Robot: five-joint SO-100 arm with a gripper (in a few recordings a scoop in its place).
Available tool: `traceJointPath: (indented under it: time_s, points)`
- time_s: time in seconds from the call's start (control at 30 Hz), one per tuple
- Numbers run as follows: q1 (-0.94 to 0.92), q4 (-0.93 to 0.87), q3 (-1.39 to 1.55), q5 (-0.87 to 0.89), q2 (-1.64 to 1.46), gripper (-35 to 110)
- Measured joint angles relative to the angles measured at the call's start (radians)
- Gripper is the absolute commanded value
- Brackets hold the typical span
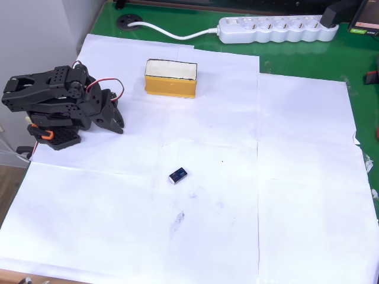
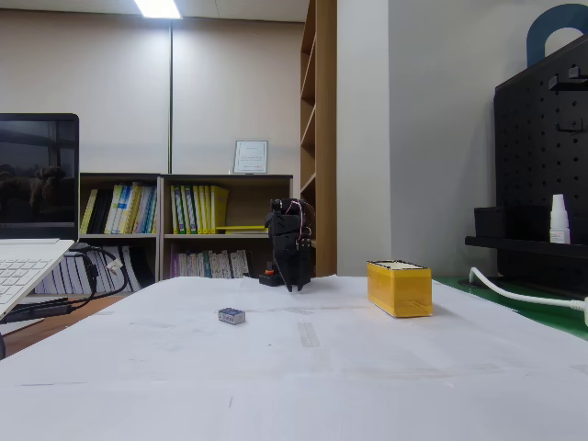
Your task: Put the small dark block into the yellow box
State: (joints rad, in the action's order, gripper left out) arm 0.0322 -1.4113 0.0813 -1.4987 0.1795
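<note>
The small dark block (image 1: 178, 175) lies on the white paper near the table's middle; in the fixed view the block (image 2: 231, 316) sits left of centre. The yellow box (image 1: 171, 77) stands at the back with a cream top, and in the fixed view the box (image 2: 399, 288) is on the right. My black arm is folded at the left edge, its gripper (image 1: 116, 122) pointing down at the paper, well apart from both block and box. In the fixed view the gripper (image 2: 296, 280) hangs low with its fingers together and nothing held.
A white power strip (image 1: 277, 29) with its cable lies along the green back edge. White paper sheets (image 1: 296, 177) cover the table. A laptop (image 2: 32, 230) stands at the left in the fixed view.
</note>
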Motion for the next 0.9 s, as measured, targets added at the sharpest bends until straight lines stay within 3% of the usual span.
traceJointPath:
  time_s: [0.17,0.3,0.57,0.77,0.9]
  points:
    - [0.017,0.018,0.0,-0.014,-0.018,0]
    - [0.003,0.176,0.005,-0.015,-0.12,0]
    - [-0.009,0.42,0.184,-0.268,-0.453,0]
    - [-0.029,0.299,0.558,-0.189,-0.795,0]
    - [-0.029,0.094,0.92,-0.08,-1.055,1]
